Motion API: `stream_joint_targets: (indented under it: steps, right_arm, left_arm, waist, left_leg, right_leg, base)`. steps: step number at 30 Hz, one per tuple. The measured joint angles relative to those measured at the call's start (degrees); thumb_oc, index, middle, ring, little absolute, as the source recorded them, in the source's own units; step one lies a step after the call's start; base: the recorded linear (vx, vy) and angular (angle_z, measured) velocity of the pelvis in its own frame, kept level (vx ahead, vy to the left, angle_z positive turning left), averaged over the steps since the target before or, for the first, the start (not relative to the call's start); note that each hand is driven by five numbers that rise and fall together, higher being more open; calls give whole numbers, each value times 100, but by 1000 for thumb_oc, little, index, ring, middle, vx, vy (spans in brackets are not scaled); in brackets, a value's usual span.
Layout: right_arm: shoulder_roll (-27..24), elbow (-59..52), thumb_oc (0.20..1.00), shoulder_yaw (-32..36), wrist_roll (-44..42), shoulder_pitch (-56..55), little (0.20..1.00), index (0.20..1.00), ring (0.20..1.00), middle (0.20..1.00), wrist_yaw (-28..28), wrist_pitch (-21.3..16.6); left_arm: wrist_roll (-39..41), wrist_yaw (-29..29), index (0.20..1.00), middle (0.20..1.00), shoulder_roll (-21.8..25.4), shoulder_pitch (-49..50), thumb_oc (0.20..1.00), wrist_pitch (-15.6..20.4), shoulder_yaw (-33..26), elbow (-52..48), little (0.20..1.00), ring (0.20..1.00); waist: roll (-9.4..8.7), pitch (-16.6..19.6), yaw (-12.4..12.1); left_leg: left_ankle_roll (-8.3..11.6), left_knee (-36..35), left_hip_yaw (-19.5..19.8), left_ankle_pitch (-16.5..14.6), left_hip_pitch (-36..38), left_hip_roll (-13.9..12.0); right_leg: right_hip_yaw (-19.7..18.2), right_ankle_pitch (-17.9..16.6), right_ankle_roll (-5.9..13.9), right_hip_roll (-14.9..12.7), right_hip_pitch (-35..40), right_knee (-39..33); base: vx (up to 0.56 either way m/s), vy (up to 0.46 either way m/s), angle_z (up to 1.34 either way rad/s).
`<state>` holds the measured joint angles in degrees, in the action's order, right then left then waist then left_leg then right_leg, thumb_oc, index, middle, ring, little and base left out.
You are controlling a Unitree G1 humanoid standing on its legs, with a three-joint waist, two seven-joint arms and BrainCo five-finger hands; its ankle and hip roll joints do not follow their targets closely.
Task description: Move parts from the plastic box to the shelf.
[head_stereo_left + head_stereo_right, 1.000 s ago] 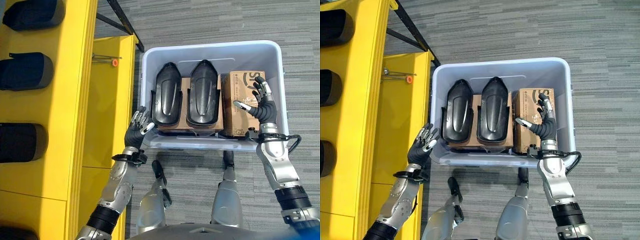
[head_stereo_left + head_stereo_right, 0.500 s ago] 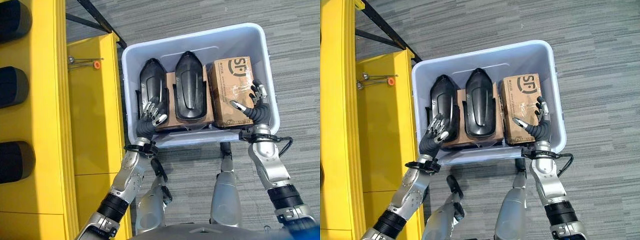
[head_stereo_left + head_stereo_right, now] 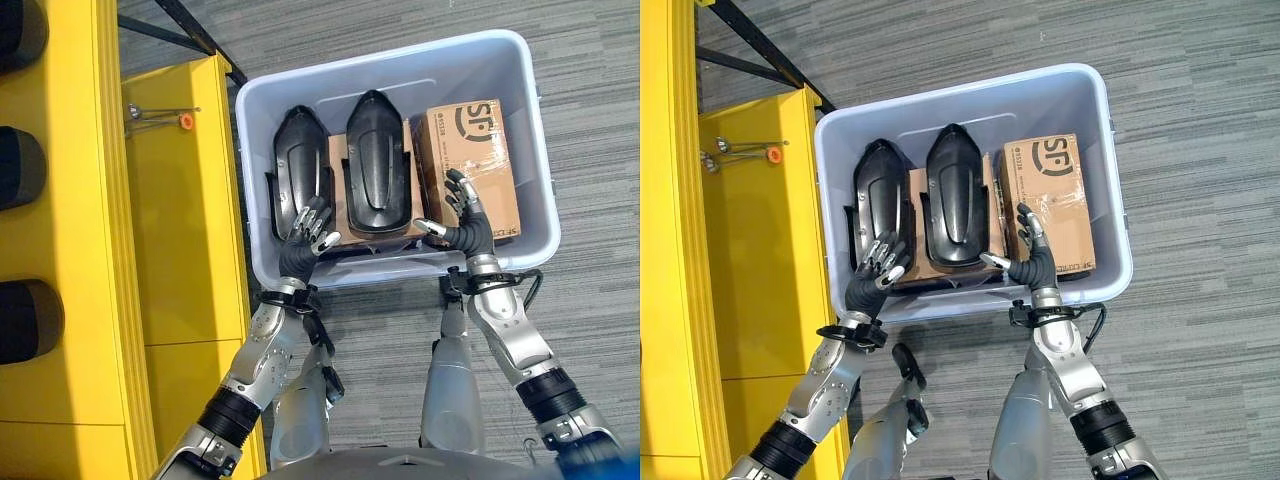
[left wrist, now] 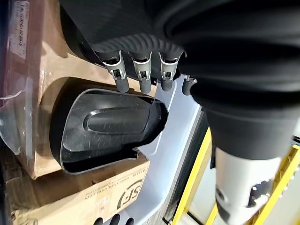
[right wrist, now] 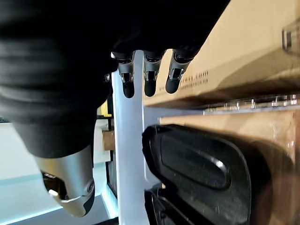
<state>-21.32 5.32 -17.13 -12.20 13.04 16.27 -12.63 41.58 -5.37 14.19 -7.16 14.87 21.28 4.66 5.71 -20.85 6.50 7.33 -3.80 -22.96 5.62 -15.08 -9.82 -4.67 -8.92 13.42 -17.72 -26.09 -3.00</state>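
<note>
in my left eye view the pale grey plastic box (image 3: 540, 190) sits on striped carpet beside the yellow shelf (image 3: 180, 250), holding two glossy black moulded parts (image 3: 378, 165) on cardboard. in my right eye view both hands, left hand (image 3: 875, 275) and right hand (image 3: 1030, 262), hover splayed and empty over the box's near rim. my left wrist view shows a smooth, ridged black shell (image 4: 110, 129) on a brown carton (image 4: 89, 197).

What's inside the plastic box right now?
Plastic box holds two black moulded parts lying on cardboard, plus a cardboard box. Anything beneath is covered.

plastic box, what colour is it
Pale blue-grey plastic box, clearest in the right eye view.
</note>
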Motion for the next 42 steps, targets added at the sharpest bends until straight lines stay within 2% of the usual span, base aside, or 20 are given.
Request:
stream_joint_targets:
  steps: [6, 14, 27, 42]
  right_arm:
    - [14, 32, 1000, -135, -8, 205, 1000, 1000, 1000, 1000, 26, -1]
    - [339, 488, 1000, -283, -232, 1030, 1000, 1000, 1000, 1000, 296, -10]
    - [397, 587, 1000, -190, -343, 957, 1000, 1000, 1000, 1000, 659, -19]
    - [262, 462, 1000, -8, -220, 842, 1000, 1000, 1000, 1000, 771, -19]
  left_arm:
    - [0, -7, 1000, 1000, -4, -87, 1000, 1, 24, 0, 1000, 1000]
    - [20, -252, 1000, 1000, -18, -109, 1000, 97, 64, 0, 1000, 1000]
    - [19, -385, 1000, 1000, -30, -265, 1000, 162, 66, -4, 1000, 1000]
    - [17, -384, 1000, 1000, -29, -270, 1000, 161, 66, -15, 1000, 1000]
  waist:
    - [4, -3, -43]
    - [107, -176, -324]
    - [116, -179, -312]
    - [118, -180, -265]
  left_leg:
    - [0, 0, 2, 0, -6, 0]
    - [-5, 207, 213, 3, -404, -1]
    - [-19, 294, 314, 13, -604, -6]
    - [-41, 303, 302, 29, -764, -4]
  right_leg:
    - [0, 1, 1, 0, -6, -2]
    - [133, -3, -5, -54, -160, 37]
    - [155, 1, -8, -62, -321, 143]
    - [90, -9, -14, -55, -552, 206]
  base:
    - [0, 0, 0]
    - [-2, 18, 12]
    - [0, 7, 2]
    - [-1, 0, 0]
